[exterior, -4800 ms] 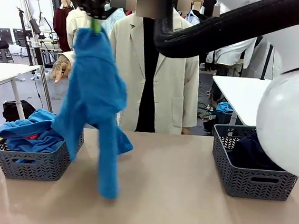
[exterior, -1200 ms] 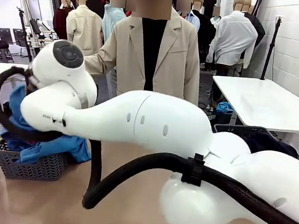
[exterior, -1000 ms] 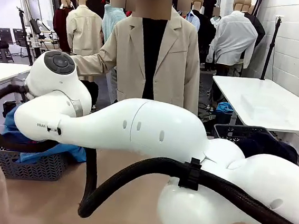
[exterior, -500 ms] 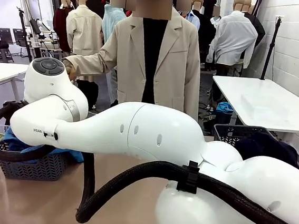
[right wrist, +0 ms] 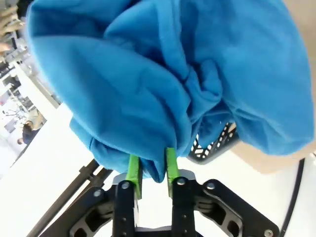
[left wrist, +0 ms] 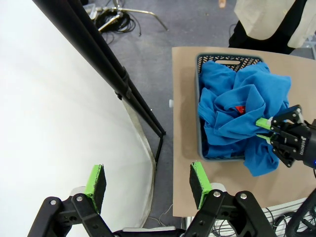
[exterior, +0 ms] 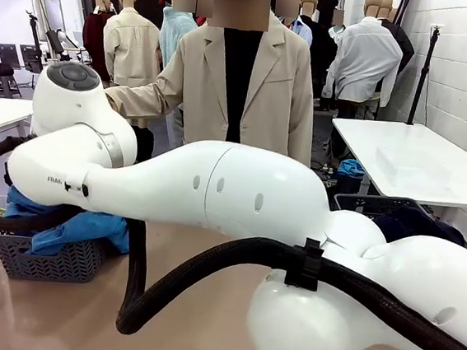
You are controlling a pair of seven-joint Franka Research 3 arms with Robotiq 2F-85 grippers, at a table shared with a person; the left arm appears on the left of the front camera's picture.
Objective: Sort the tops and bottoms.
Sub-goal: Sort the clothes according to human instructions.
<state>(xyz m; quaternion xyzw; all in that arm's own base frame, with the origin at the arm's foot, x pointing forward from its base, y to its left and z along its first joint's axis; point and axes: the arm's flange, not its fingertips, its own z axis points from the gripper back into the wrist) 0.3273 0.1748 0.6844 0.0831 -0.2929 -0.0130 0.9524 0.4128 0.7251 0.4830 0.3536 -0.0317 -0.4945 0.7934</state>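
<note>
- The right gripper (right wrist: 149, 168) pinches a soft, floppy blue top (right wrist: 163, 74).
- It hangs over the basket (left wrist: 202, 143), middle right in the left wrist view.
- The left gripper (left wrist: 146, 185) is open, holding nothing.
- I think a bunched fold is the best place to grab.

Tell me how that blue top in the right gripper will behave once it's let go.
The blue top bunches in folds around the right gripper, so it is probably floppy. Part of it spills over the basket rim, so it may slump outward when released.
</note>
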